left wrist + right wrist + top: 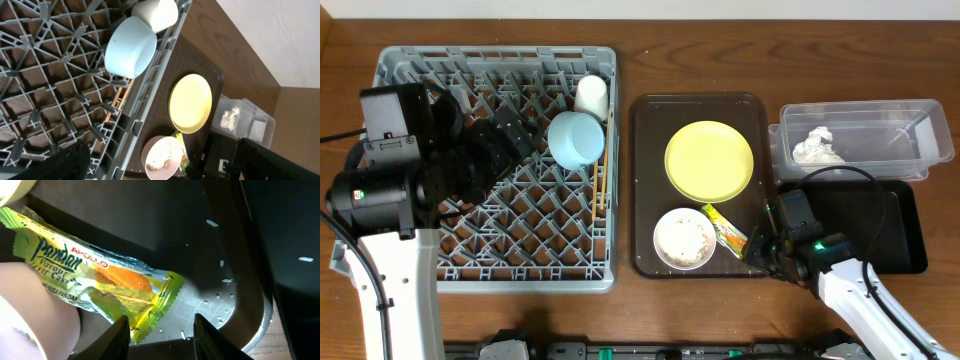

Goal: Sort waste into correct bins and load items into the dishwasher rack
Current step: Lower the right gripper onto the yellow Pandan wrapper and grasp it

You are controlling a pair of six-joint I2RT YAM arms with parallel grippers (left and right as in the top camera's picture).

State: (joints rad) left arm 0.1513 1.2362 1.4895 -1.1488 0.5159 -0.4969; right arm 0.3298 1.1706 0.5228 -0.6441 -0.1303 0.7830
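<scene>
My right tool (162, 319) hangs low over the brown tray (165, 225), jaws apart astride the near end of the snack wrapper (100, 280) (nothing pinched yet), because it lies flat just ahead, beside the white bowl (30, 315) to its left.

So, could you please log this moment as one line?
right gripper: open, straddling snack wrapper | left gripper: open over dishwasher rack

White bowl (30, 310) mostly off-frame, btm-left.
</scene>
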